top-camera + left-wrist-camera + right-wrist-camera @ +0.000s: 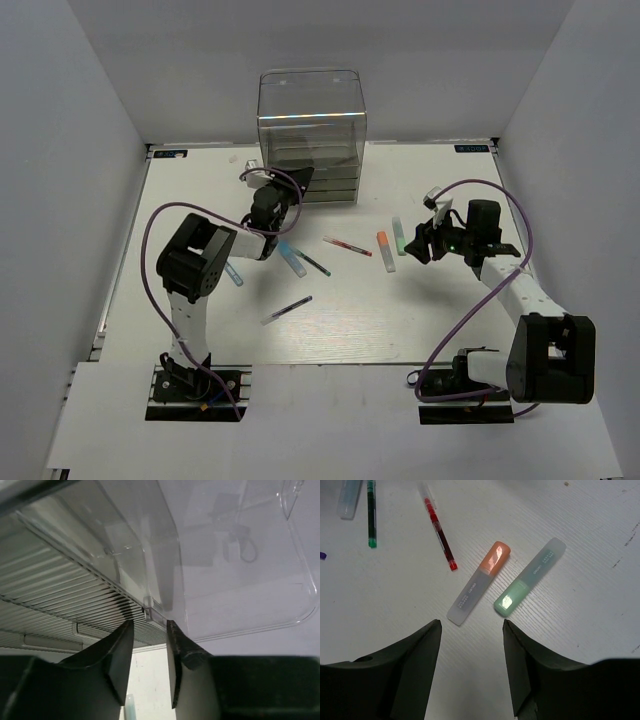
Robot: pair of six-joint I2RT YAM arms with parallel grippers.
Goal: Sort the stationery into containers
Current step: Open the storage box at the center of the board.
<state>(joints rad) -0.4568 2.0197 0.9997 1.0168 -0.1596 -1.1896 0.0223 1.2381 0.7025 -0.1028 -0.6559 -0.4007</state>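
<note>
**A:** Where do we have the left arm?

**B:** We have the left gripper [150, 625] up against the drawer box [310, 120]. The box stands at the upper middle of the overhead frame, on the far part of the counter [400, 320]. The left fingers [120, 655] are apart by a narrow gap. A small clear tab [152, 614] on the box's edge sits right at their tips, and we cannot tell whether they touch it.

**A:** And the right?

**B:** The right gripper [472, 622] hangs over the counter at the right of the overhead frame. Its right fingers [420, 665] are spread wide above bare surface. Just beyond the tips, in the middle of its wrist view, we see the orange-capped marker [479, 582] and the green-capped marker [530, 576] lying side by side, near each other but apart.

**A:** Where is the other stationery?

**B:** It lies on the counter.
- The red pen [439, 530] is up and left of the orange-capped marker.
- The green-tipped pen [371, 512] and a pale blue marker [349, 497] sit in the upper left corner of that wrist view.
- In the overhead frame, a thin grey pen [287, 310] lies alone at lower middle.
- A light-blue-capped marker [234, 275] lies just beside the left arm.
</note>
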